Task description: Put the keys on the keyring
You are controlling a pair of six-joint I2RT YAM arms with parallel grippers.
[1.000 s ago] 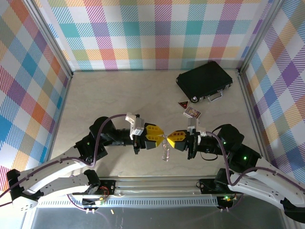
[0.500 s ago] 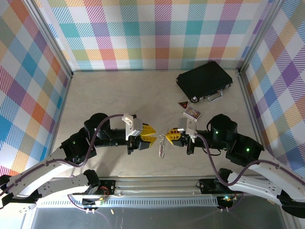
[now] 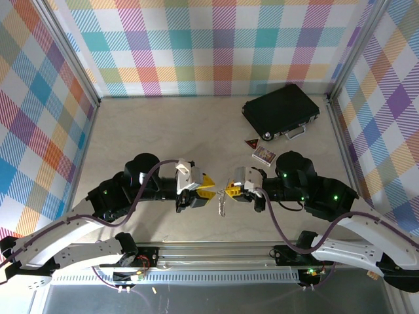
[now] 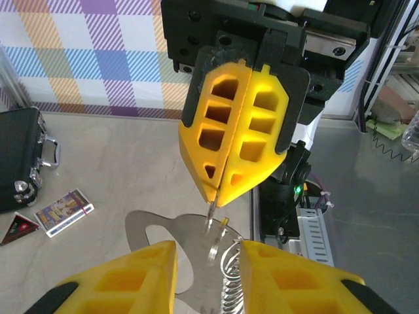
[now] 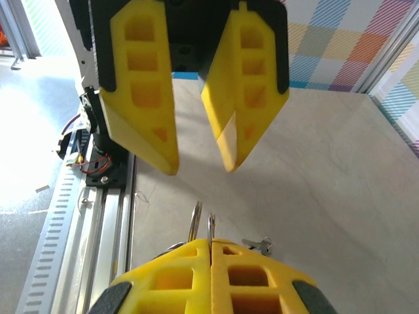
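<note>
1. Two qualities to judge first, weight and stiffness: probably light, hard and slick, being thin metal, and apt to swing or twist at a nudge
2. Best taken by the broad head of the flat silver-grey metal key [image 4: 170, 219], faces between the pads, leaving its hole free for threading
3. Seen from the left wrist as a pale plate with an oval hole; toothed blade hidden behind the near finger
4. Hung beside a small silver wire coil [image 4: 229, 288] under the thin silver wire keyring [image 4: 213, 245]
5. Held in the air over the tabletop's middle, nearer the near edge, well apart from the black hard case [image 3: 281, 111] at the far right corner
6. Clamped on the keyring: right gripper [image 3: 230, 190], yellow fingers pressed together
7. Partly open and holding nothing: left gripper [image 3: 211, 188], just beside the dangling metal
8. Lying flat near the case: small patterned card [image 3: 264, 154] and dark red triangular tag [image 3: 251, 142]
</note>
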